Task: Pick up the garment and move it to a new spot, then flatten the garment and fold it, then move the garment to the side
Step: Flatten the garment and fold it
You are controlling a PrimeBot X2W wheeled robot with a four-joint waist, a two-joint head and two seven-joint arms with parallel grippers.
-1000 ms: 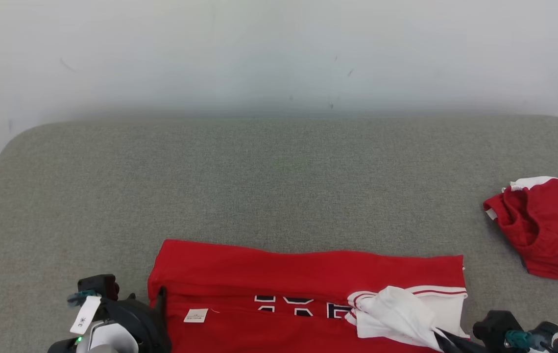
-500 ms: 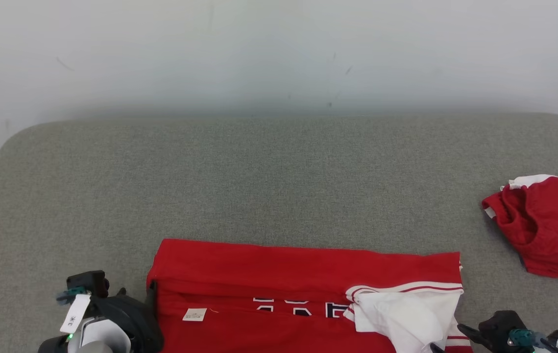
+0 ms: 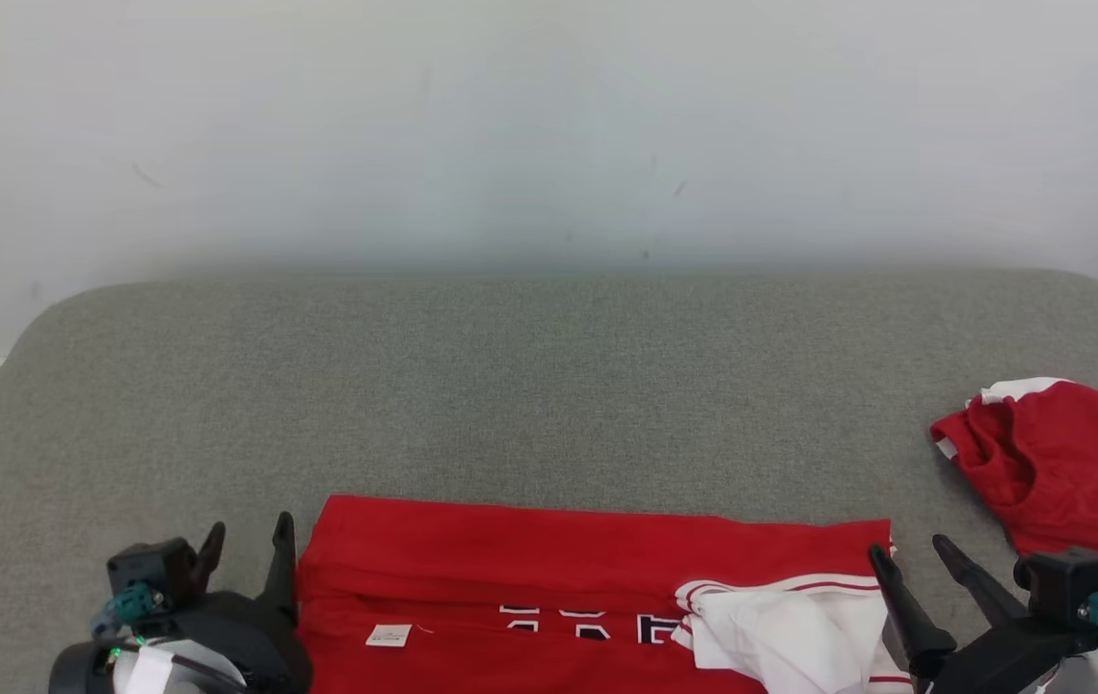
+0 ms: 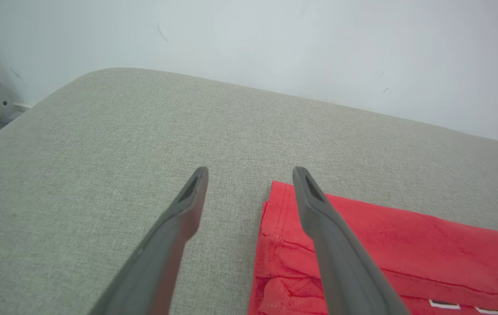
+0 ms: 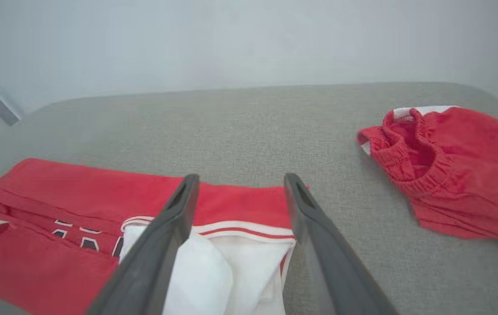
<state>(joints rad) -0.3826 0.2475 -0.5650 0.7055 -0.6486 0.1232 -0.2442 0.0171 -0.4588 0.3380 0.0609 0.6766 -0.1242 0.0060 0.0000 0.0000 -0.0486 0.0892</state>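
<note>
Currently found garment [image 3: 558, 554] flat at near edge of grey pad [image 3: 549, 386], between the two grippers and partly cut off by bottom of head view. Recorded as red cloth folded into a long band running left to right, with a lengthwise fold ridge close to its far edge. Noted dark, white-edged lettering [image 3: 597, 625] half visible on near layer, and a small white label [image 3: 388, 635] towards left end. Noted rumpled white part [image 3: 780, 631] with red-and-white striped trim on top at right end. Found left gripper [image 3: 250, 528] just beside left end of garment, fingers spread wide with nothing between; seen in left wrist view [image 4: 251, 171] over bare pad and red corner [image 4: 406, 245]. Found right gripper [image 3: 907, 547] at right end, fingers likewise spread and holding nothing; seen in right wrist view [image 5: 241, 176] framing striped trim of garment [image 5: 78, 192]. Cannot tell contact with cloth for either. Noted crumpled red bundle [image 3: 1059, 472] with gathered opening well apart at right edge of pad.
</note>
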